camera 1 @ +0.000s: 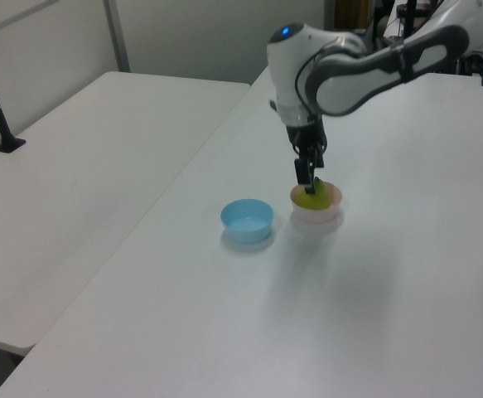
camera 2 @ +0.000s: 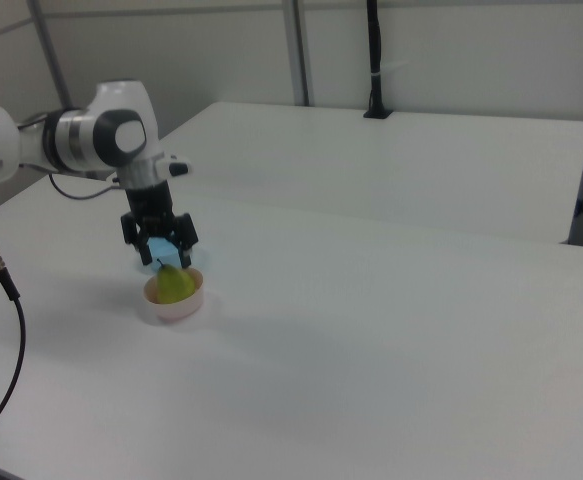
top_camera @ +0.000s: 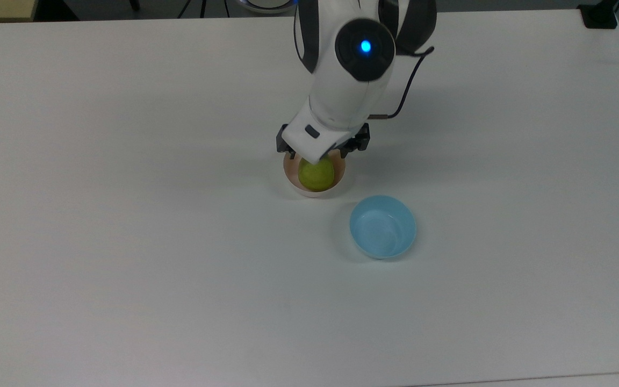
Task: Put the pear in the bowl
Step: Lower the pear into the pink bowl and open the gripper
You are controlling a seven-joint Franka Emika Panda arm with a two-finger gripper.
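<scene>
White table [top_camera: 127, 242] under me, second white table [camera 1: 75, 166] butted up on the left view's left, black post [camera 2: 374, 60] clamped at the far edge in the right view. Pear [top_camera: 316, 174] sits inside the pink bowl [top_camera: 342, 177], resting on the bowl's inside, yellow-green top showing above the rim in the left view [camera 1: 314, 199] and right view [camera 2: 174, 285]. My gripper [camera 2: 160, 245] hangs just above the bowl [camera 2: 176, 305], fingers spread wide on either side of the pear's top, not clamping it; in the right view there's a visible gap between the two black fingers [camera 2: 186, 236] with nothing gripped. Top view has my wrist covering the bowl's far rim. Blue bowl [top_camera: 383, 226] sits near the pink one, toward the top view's lower right, apart from it, holding nothing. Black cable [top_camera: 409, 88] loops off my wrist on the top view's right.
</scene>
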